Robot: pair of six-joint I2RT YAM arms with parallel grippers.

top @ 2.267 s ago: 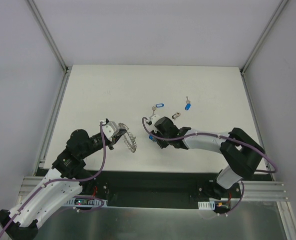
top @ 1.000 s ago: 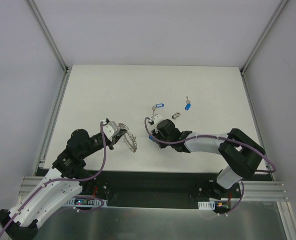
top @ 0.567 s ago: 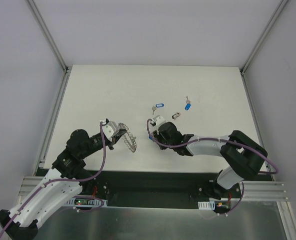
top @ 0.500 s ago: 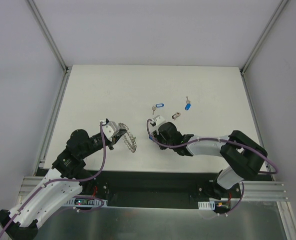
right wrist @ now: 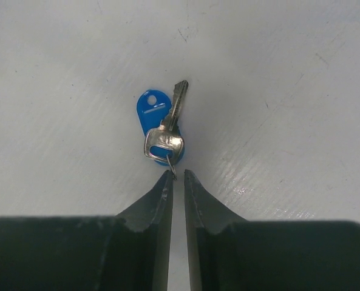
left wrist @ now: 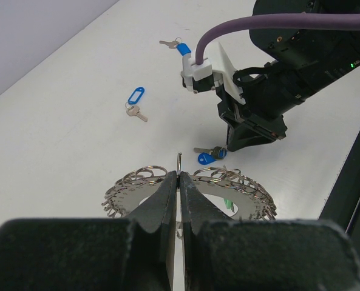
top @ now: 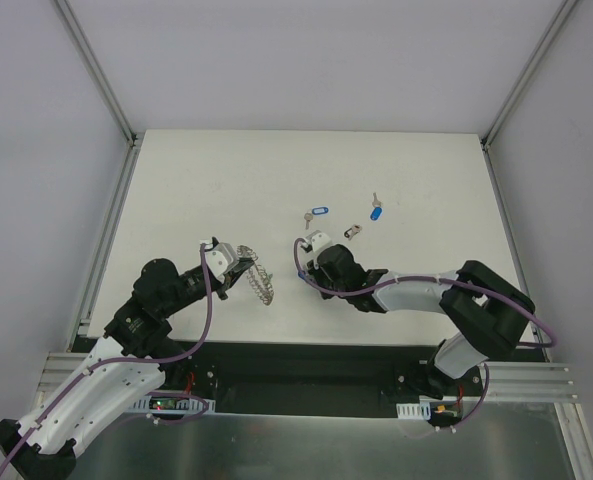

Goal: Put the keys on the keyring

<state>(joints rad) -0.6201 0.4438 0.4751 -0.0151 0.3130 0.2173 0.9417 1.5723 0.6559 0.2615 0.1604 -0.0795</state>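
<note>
Insp. note, R side first. The key [right wrist: 165,144] lies flat on the table [top: 226,180] dead ahead of the R gripper [right wrist: 176,176], touching its tips. Its long axis runs away from the fingers, blade tipped slightly right. The blue tag [right wrist: 149,112] lies alongside on the left. The key's small wire loop sits in the mouth of the jaws. The jaws are drawn nearly together with a slim gap showing; I cannot tell whether they bite the loop. The R arm is much the nearer to this key.

L gripper [left wrist: 178,182]: fingers pressed together, pinching a thin loop at the near rim of the keyring [left wrist: 243,185]. The keyring sits near the R gripper but apart from it, and the key lies just beyond its far rim.

Count: 4 keys, 3 blue-tag and 1 dark-tag. 2nd blue key [top: 317,213], 3rd blue key [top: 376,211] and dark-tag key [top: 352,232] lie loose farther out, well apart from the keyring. Keyring: 1. In my judgement none of these 4 keys is on it yet.
</note>
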